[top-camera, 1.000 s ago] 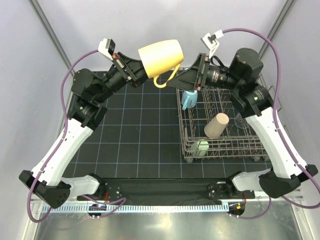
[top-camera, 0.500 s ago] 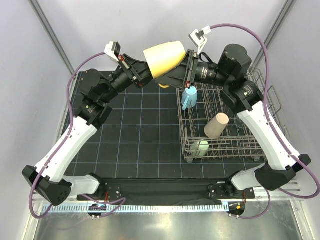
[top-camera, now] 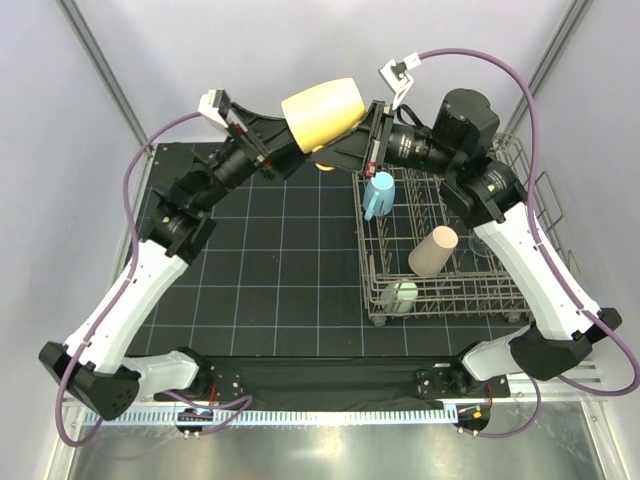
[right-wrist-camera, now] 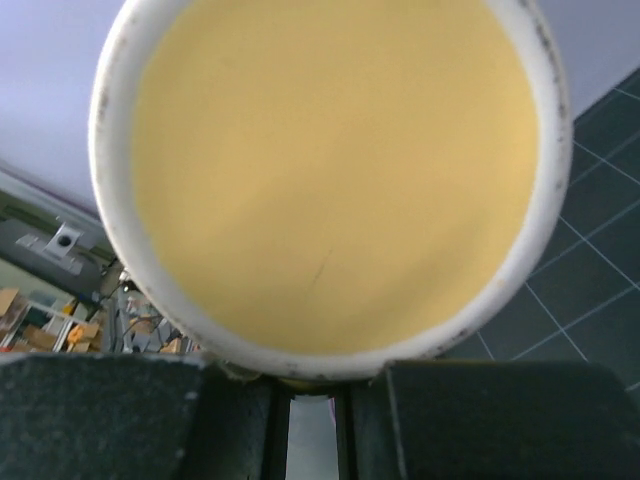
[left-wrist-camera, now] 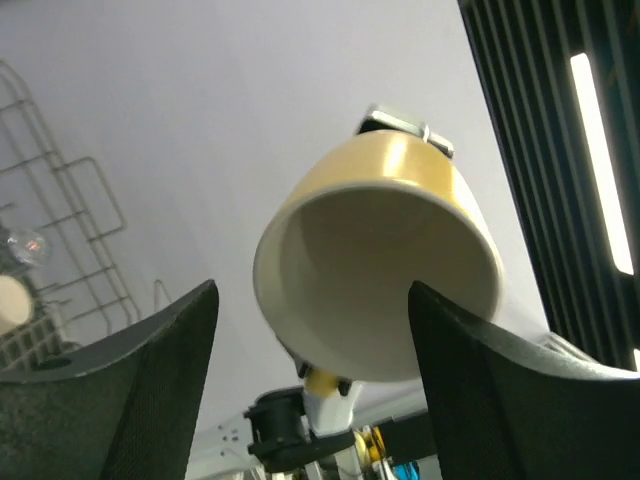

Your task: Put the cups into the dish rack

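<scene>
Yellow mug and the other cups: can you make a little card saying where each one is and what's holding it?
yellow mug: in the air, tipped on its side
held by: right gripper, shut on the handle
left gripper: open, fingers spread by the mug's mouth
light blue cup: in the dish rack, far left corner
tan tumbler: in the rack, middle
pale green cup: in the rack, near left corner

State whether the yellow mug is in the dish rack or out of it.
Out. The right end effector holds the yellow mug aloft, tipped sideways, just outside the dish rack's far left corner.
</scene>
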